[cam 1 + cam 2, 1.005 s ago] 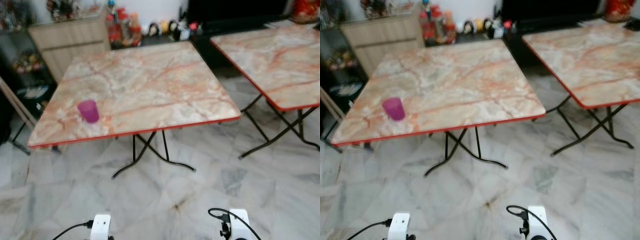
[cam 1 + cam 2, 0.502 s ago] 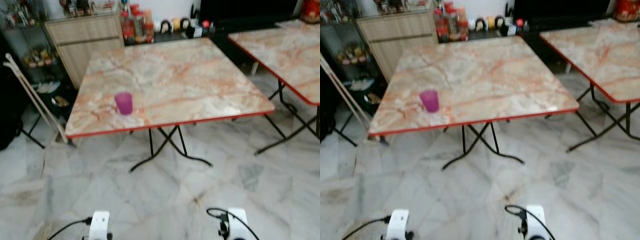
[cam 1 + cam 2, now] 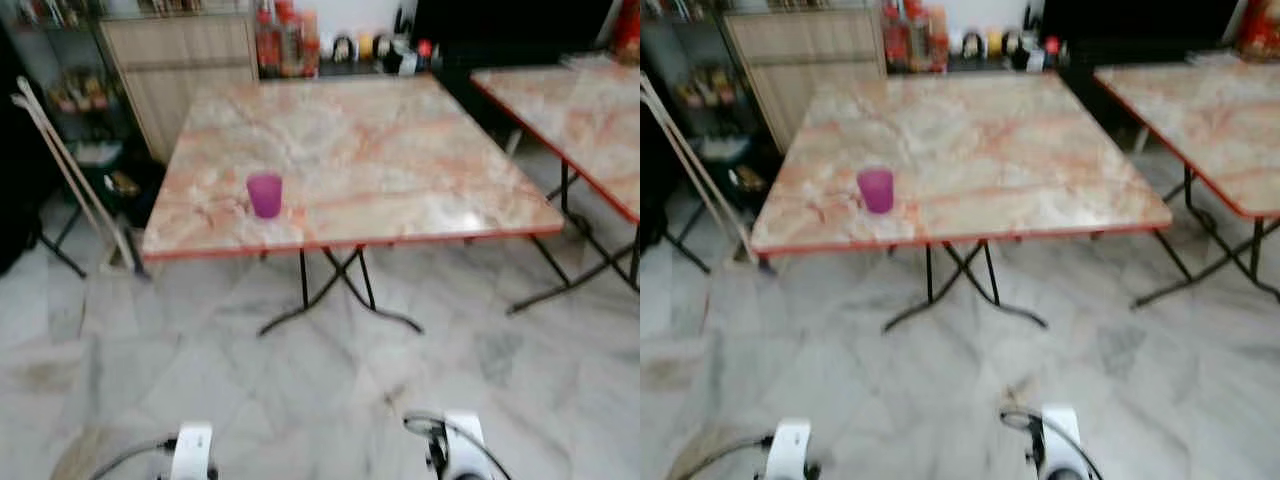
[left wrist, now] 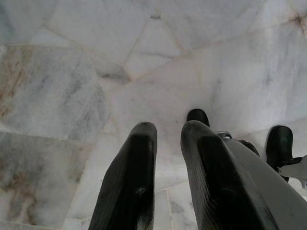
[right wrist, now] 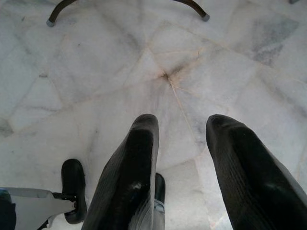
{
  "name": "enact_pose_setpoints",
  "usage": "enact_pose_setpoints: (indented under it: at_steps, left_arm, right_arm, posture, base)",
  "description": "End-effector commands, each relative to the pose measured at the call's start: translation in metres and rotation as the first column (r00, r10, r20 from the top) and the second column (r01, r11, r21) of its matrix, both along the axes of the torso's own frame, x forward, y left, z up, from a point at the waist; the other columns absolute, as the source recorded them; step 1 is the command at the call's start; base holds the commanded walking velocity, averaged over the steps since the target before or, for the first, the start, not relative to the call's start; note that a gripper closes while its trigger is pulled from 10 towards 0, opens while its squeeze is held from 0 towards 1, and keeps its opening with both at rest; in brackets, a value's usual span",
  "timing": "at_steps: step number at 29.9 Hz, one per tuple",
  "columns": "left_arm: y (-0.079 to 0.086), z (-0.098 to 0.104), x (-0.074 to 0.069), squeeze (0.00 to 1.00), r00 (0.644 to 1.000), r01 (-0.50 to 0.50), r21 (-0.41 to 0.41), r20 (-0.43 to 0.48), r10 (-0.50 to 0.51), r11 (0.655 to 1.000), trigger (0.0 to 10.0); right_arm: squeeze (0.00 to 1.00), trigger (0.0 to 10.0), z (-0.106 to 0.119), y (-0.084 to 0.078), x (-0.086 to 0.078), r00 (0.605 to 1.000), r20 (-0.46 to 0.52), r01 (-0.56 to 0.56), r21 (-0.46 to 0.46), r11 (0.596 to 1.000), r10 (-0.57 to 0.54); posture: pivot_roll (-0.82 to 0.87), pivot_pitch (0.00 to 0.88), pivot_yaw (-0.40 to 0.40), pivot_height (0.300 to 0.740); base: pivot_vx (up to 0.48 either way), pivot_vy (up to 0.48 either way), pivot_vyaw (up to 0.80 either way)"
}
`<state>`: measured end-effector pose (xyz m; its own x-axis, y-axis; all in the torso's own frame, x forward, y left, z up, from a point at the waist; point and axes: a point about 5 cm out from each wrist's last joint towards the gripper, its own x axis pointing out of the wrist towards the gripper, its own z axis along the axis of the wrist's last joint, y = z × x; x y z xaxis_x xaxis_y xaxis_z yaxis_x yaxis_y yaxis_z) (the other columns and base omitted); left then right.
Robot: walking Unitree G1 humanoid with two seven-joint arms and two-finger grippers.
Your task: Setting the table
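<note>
One purple cup [image 3: 265,194] is seen standing upright on a marble-patterned folding table [image 3: 400,160], well ahead of and above both grippers, nearer the left one. The left gripper [image 4: 165,132] is hung low over the floor, its fingers nearly closed on nothing; the right gripper [image 5: 184,127] is likewise hung low, its fingers parted and empty. Two such tables are counted, the second table [image 3: 580,110] farther to the right. A pale marble-tiled floor [image 3: 300,400] is seen below, and a wooden cabinet [image 3: 190,60] beyond the table.
</note>
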<state>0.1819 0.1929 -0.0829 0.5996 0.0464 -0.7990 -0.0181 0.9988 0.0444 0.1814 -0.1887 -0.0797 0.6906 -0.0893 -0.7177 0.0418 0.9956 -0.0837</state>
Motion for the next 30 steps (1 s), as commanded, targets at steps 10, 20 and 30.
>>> enact_pose_setpoints:
  at_steps: [10, 20, 30]
  left_arm:
    - [0.0022, 0.0013, 0.0022, 0.0, 1.0, -0.017, 0.001, 0.006, 0.017, 1.0, 10.0]
    - [0.0031, 0.002, 0.0033, 0.0, 1.0, -0.021, 0.003, 0.011, 0.021, 1.0, 10.0]
    - [0.0023, 0.0017, 0.003, 0.0, 1.0, -0.02, -0.002, 0.011, 0.02, 1.0, 10.0]
  right_arm:
    - [0.0, 10.0, 0.0003, 0.0015, 0.0, 1.0, 0.011, 0.0, 0.026, 1.0, -0.001]
    - [0.0, 10.0, 0.0003, 0.0019, 0.0005, 1.0, 0.005, -0.028, 0.014, 1.0, 0.028]
    - [0.0, 10.0, -0.0011, 0.0003, -0.0023, 1.0, -0.004, 0.001, 0.028, 1.0, -0.001]
  posture:
    - [-0.05, 0.0, 0.031, 0.74]
    - [-0.05, 0.0, 0.029, 0.74]
    - [-0.06, 0.0, 0.031, 0.74]
  base:
    - [0.175, 0.0, 0.28]
    - [0.312, 0.0, 0.0]
    - [0.331, 0.0, 0.18]
